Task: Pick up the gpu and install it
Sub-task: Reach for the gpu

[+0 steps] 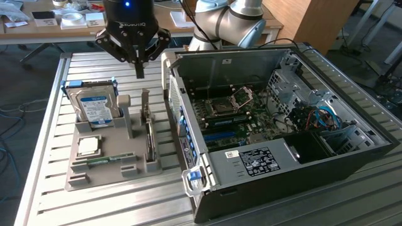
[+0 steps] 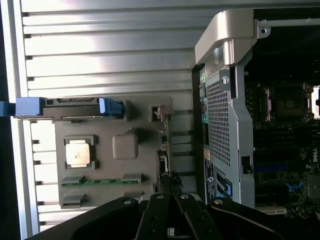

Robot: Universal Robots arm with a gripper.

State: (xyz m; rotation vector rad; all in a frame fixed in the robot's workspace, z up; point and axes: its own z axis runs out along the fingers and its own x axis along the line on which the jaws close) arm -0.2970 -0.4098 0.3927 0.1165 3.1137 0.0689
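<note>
GPU [image 1: 148,127], a thin dark circuit card with a metal end bracket, stands on edge and ungrasped. The robot's black fingers [image 1: 139,66] hang above its far end, drawn together to a single tip and holding nothing.

The gripper [image 1: 139,74] sits clear of the card with open air beneath it. In the wrist view the card's narrow top edge [image 2: 165,145] runs straight out from between the fingers [image 2: 156,215], so the tool looks lined up with the card's length.

The card is slotted upright in a grey moulded parts tray [image 1: 100,178]. With it in the tray are a silver hard drive with a blue-white label [image 1: 94,106], a square silver processor chip [image 1: 88,145] and a slim green memory stick [image 1: 103,160].

Just beside the tray, on the exterior view's right, a black computer tower [image 1: 301,174] lies open on its side, its green motherboard [image 1: 238,117] exposed. Everything rests on a ribbed aluminium surface [image 1: 125,207].

The work appears to be at the approach, before any pick-up. A grasp would call for the fingers to part and come down squarely astride the thin edge, clear of the tray's grey posts on either side.
</note>
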